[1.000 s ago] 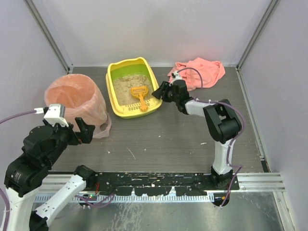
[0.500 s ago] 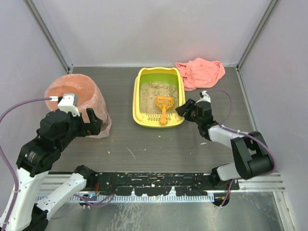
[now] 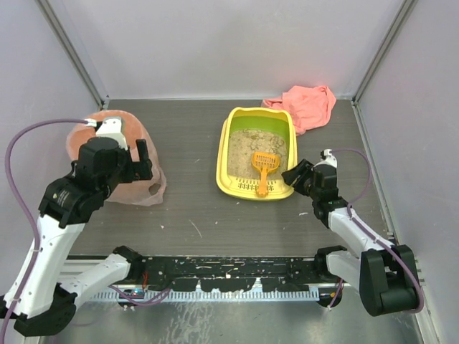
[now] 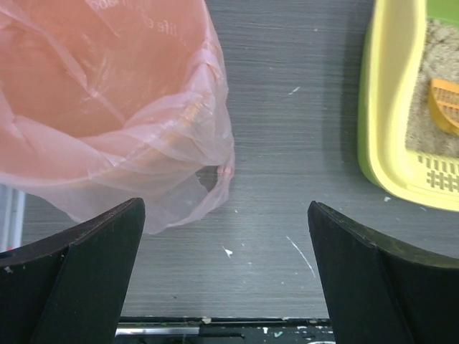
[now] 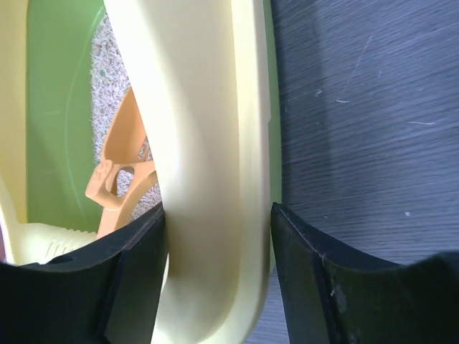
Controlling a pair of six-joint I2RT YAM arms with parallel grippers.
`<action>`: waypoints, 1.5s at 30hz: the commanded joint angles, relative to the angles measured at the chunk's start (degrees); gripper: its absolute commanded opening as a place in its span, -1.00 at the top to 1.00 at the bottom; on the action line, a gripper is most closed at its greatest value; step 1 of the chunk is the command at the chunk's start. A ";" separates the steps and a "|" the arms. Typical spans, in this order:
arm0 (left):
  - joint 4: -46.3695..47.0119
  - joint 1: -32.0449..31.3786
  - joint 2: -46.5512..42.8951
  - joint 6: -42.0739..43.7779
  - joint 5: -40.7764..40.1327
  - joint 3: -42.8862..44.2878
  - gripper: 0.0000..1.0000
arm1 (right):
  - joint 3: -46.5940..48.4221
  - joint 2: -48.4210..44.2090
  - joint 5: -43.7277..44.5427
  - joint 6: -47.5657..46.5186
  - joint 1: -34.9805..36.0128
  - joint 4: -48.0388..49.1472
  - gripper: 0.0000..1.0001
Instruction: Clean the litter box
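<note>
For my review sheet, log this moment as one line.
right pincer: opening around litter box rim | left pincer: open, empty, by pink-bagged bin | scoop: lying inside box

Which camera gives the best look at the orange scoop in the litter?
The top external view: the whole orange scoop lies on the litter in the litter box, handle toward the near rim. The left wrist view catches only a corner at its edge; the right wrist view shows a piece behind the yellow rim.

Dark wood-grain tabletop [image 3: 215, 215], pale grey walls [image 3: 215, 43]
</note>
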 commanded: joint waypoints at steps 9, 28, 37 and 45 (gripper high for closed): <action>0.36 2.05 11.17 6.06 -11.45 6.73 -0.96 | 9.76 -8.21 6.43 -9.36 -2.52 -15.07 -0.73; 6.18 10.79 35.63 10.32 -1.42 16.33 -0.30 | 21.10 -22.86 0.35 -17.04 -2.52 -31.00 -0.73; 5.63 11.51 40.91 9.31 0.07 16.69 0.49 | 22.18 -23.70 0.17 -18.24 -2.53 -32.11 -0.74; 8.37 10.27 39.96 5.83 11.30 18.77 0.87 | 22.39 -24.48 0.26 -18.68 -2.53 -32.27 -0.73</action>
